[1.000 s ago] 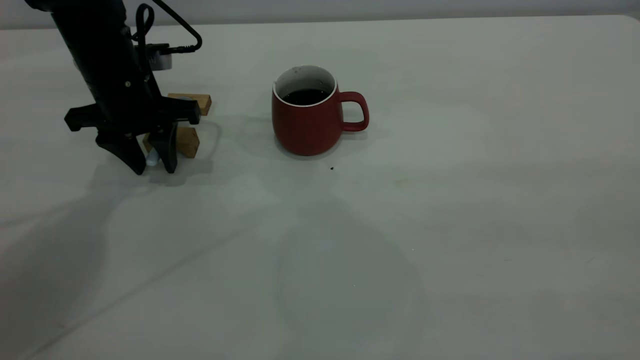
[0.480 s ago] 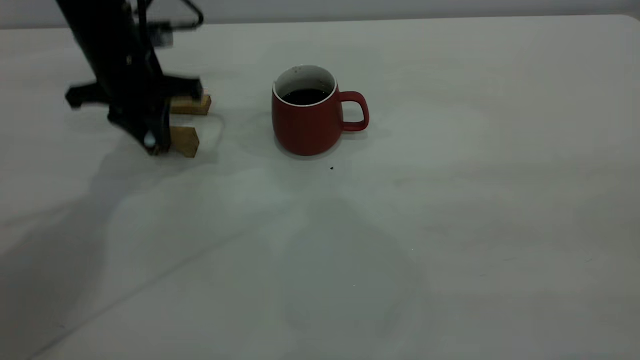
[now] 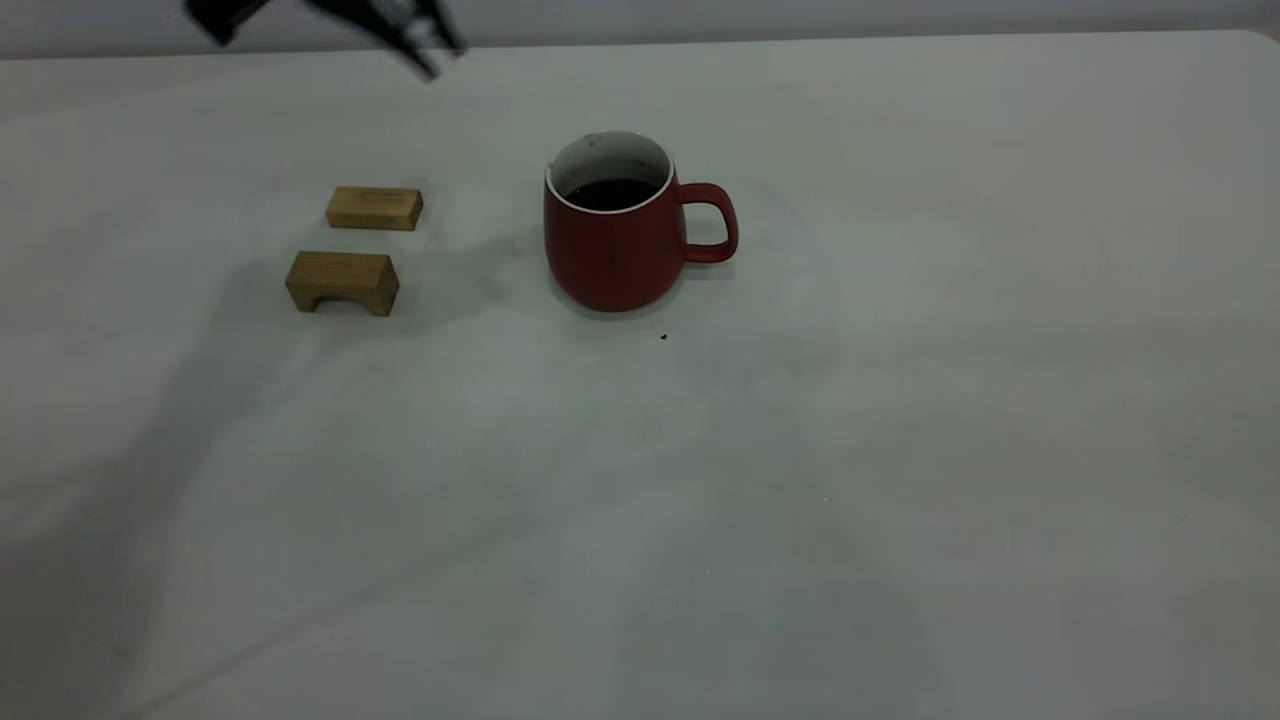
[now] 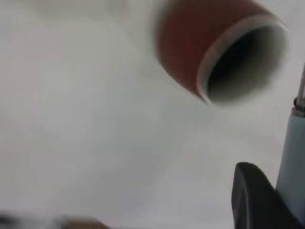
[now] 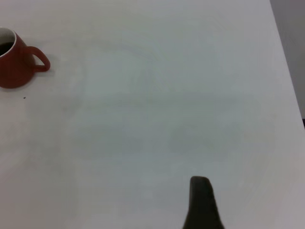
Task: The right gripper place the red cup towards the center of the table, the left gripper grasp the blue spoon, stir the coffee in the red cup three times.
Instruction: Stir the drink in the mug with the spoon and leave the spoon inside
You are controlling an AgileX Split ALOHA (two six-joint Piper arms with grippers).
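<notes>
The red cup (image 3: 615, 240) stands upright near the middle of the table (image 3: 800, 450), handle to the right, with dark coffee (image 3: 612, 192) inside. My left gripper (image 3: 425, 42) is high at the top edge of the exterior view, left of and above the cup, blurred. It is shut on the blue spoon (image 4: 291, 157). In the left wrist view the pale handle runs beside one black finger (image 4: 250, 195), with the cup's mouth (image 4: 240, 59) beyond it. My right gripper (image 5: 202, 202) hangs far off to the cup's right, out of the exterior view.
Two wooden blocks lie left of the cup: a flat one (image 3: 373, 208) and an arch-shaped one (image 3: 342, 281) in front of it. A tiny dark speck (image 3: 663, 337) sits just in front of the cup. The table's right edge (image 5: 286, 71) shows in the right wrist view.
The left gripper shut on the spoon down at the wooden blocks, then rose and swung up and right towards the cup. The blocks now stand uncovered. The cup has not moved.
</notes>
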